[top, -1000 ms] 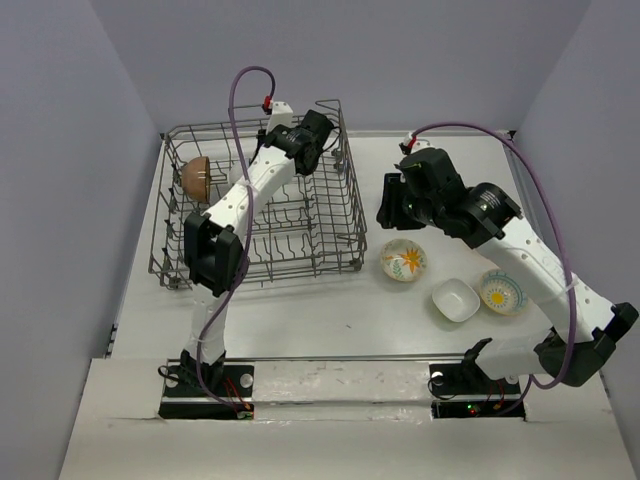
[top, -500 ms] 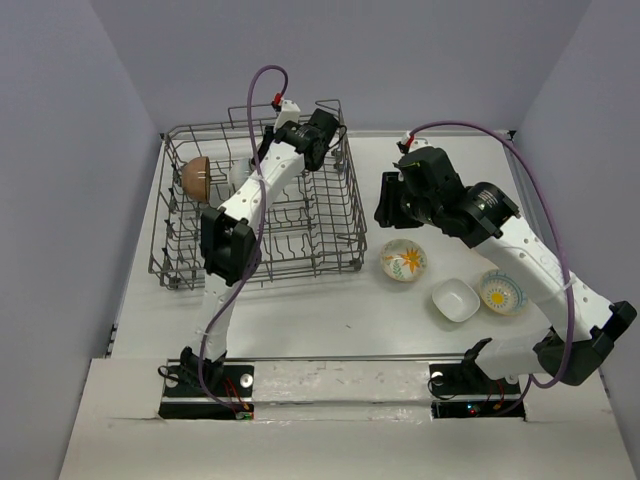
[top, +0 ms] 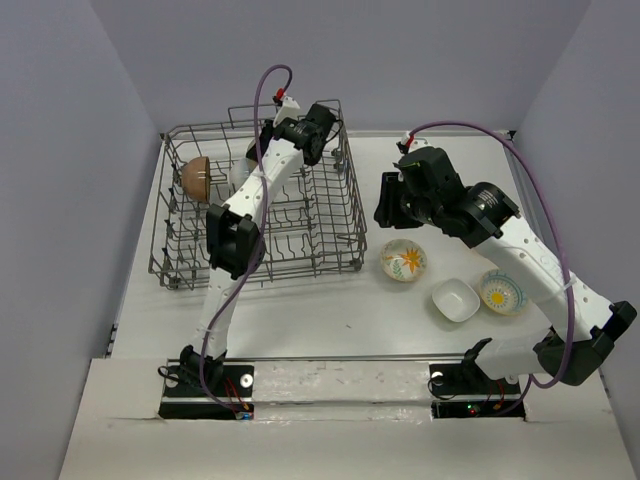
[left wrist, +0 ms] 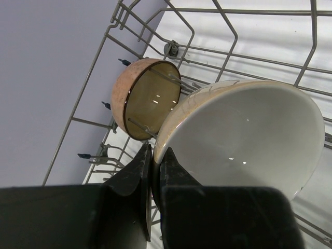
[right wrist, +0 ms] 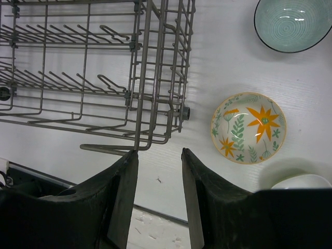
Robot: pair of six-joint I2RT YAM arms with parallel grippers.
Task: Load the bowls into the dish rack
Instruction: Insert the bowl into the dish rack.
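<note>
White bowl (left wrist: pixel 244 135) pinched at rim by left hand (left wrist: pixel 154 153), beside brown bowl (left wrist: pixel 150 98); right hand (right wrist: pixel 157 152) spread

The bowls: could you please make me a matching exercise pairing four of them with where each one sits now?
1. brown round ceramic bowl
2. glossy white-lined bowl
3. orange-flowered bowl
4. squarish white bowl

A. on the white table beside the grey wire dish rack
B. pinched in the left gripper
C. on edge between rack tines
D. next to the yellow-centred bowl

Pairs: 1-C, 2-B, 3-A, 4-D
</note>
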